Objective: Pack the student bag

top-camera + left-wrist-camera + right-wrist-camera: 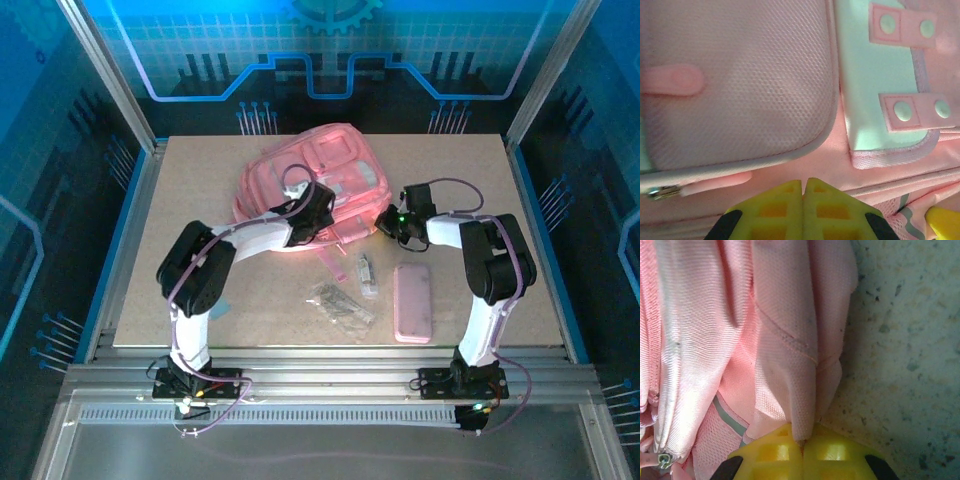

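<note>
Your right gripper is clamped on a fold of the student bag, the pink fabric running in between its yellow fingers. The bare table lies just to the right of those fingers, and a zip line runs down the bag to their left.

Your left gripper has its two fingertips pressed together with no gap. You cannot tell whether any fabric is caught between them. Directly ahead of it sits a pink mesh pocket, and ahead to its right a pale patch with two pink snap tabs. A zip pull lies low to its left.

From above, the bag lies flat between and ahead of both grippers, pockets facing up. Its long axis slants from the near left towards the far right. Which end is its top cannot be told.

Behind the right gripper, nearer that arm's base, a flat pink pencil case lies on the table. Left of it are clear packets.
</note>
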### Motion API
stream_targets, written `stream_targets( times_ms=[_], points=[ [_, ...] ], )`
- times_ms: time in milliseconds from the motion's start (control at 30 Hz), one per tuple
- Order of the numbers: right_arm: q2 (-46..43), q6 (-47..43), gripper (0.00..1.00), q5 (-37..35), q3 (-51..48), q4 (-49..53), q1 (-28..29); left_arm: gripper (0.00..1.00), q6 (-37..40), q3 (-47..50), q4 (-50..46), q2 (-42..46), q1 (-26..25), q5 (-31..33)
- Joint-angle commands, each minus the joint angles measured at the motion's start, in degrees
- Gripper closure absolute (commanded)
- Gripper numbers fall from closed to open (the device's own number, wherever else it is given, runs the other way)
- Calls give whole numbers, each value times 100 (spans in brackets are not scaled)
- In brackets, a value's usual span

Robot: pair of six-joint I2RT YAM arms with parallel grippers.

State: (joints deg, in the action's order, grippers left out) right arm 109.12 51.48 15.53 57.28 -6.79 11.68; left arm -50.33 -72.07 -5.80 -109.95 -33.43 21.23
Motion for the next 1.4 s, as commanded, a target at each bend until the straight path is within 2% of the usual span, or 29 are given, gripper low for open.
stream_targets(
  times_ms=[0, 267, 467, 600, 700, 833, 933, 1033, 1100, 1200, 1367],
  points=[
    [-199, 521, 100, -621, -232, -326, -174, 100, -262, 695, -11, 542, 308, 872],
    [-401, 846, 100, -617, -410, -482, -316, 100, -468, 1511, 729, 1027, 584, 1511],
    [-598, 780, 100, -699, -472, -318, -463, 100, -134, 1681, 1057, 1114, 979, 1460],
    [-694, 707, 100, -693, -472, -218, -632, 100, 347, 1935, 1608, 1226, 1230, 1067],
    [-688, 583, 100, -559, -382, -197, -691, 100, 632, 2091, 2094, 1271, 1305, 302],
    [-568, 302, 100, -95, -87, -60, -684, 100, 923, 1910, 2039, 1316, 1212, -821],
    [-547, 169, 100, 112, 20, 40, -655, 82, 633, 1722, 1607, 1423, 1038, -1138],
    [-563, 161, 100, 182, 21, 37, -591, 61, 312, 1565, 1341, 1461, 754, -1165],
    [-550, 168, 100, 226, 47, 28, -536, 50, 118, 1421, 1250, 1371, 585, -1231],
    [-524, 128, 100, 292, 90, 49, -486, 44, 245, 978, 900, 1087, 403, -1454],
    [-538, -78, 100, 423, 192, 156, -490, 43, 1126, 334, 198, 718, 353, -1862]
  ],
)
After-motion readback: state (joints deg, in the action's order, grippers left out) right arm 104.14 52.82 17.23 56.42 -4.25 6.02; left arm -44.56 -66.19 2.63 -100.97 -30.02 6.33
